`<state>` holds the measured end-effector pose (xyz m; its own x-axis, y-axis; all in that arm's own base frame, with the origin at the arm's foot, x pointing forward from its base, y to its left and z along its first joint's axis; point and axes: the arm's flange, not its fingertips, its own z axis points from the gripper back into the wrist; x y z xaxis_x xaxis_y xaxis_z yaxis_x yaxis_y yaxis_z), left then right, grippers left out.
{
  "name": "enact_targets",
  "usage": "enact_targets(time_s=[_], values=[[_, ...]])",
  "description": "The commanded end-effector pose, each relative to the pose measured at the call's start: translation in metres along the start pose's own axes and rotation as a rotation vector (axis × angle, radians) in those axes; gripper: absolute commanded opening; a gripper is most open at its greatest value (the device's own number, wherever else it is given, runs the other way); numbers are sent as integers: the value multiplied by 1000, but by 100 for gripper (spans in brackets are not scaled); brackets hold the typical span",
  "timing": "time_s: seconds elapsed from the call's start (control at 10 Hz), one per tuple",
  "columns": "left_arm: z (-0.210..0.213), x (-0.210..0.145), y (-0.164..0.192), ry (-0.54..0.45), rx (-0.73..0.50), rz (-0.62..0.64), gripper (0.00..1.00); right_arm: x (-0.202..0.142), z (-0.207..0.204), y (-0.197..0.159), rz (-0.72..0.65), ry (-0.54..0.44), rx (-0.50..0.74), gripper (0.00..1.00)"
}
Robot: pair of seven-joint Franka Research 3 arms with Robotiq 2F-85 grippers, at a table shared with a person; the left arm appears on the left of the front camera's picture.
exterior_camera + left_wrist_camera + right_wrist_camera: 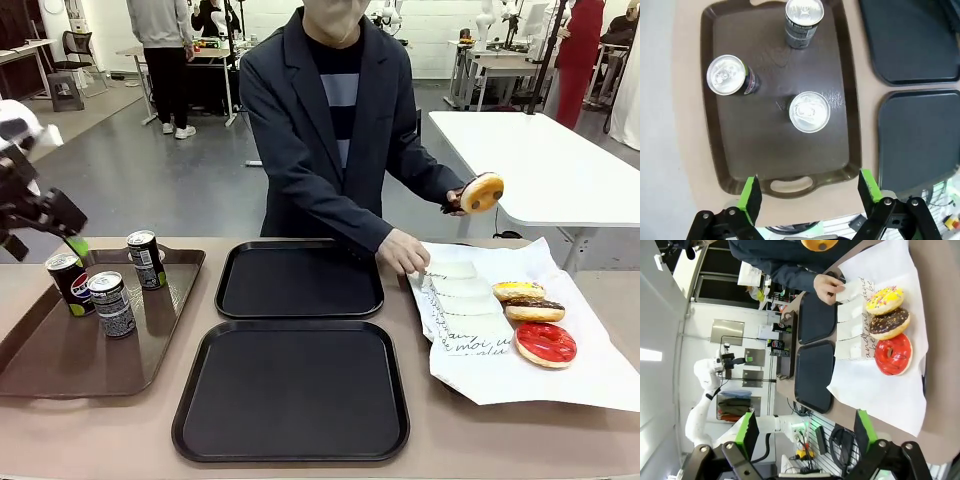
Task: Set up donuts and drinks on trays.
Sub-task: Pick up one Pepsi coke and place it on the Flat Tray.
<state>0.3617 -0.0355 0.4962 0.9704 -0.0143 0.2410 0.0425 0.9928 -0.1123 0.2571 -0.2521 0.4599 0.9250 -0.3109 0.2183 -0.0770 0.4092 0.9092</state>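
Evidently nothing had reached the far black square plastic tray or the near black square plastic tray, which sat in line down the table's middle. Three slim silver-topped cans stood upright on the long brown plastic tray by the table's left edge, stock within the left arm's reach. The left gripper hung over that tray's handle end, jaws spread and holding nothing, probably sizing up a can. The right gripper gaped empty too, off to the side of the white paper sheet at the right edge, where yellow, chocolate and red glazed ring donuts lay in a row. The person's hand pressed on the white paper sleeves while the other hand lifted a golden donut, seemingly to bag it.
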Motion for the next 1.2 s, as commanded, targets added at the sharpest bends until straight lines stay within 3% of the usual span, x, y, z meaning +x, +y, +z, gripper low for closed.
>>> enact_targets(time_s=[0.0,0.3,1.1], values=[[-28,16,-9,32,72,40,100,1,1,0,16,-6,17,100],[-66,35,-13,37,153,41,100,1,1,0,16,-6,17,100],[-63,22,-9,50,109,17,100,1,1,0,16,-6,17,100]])
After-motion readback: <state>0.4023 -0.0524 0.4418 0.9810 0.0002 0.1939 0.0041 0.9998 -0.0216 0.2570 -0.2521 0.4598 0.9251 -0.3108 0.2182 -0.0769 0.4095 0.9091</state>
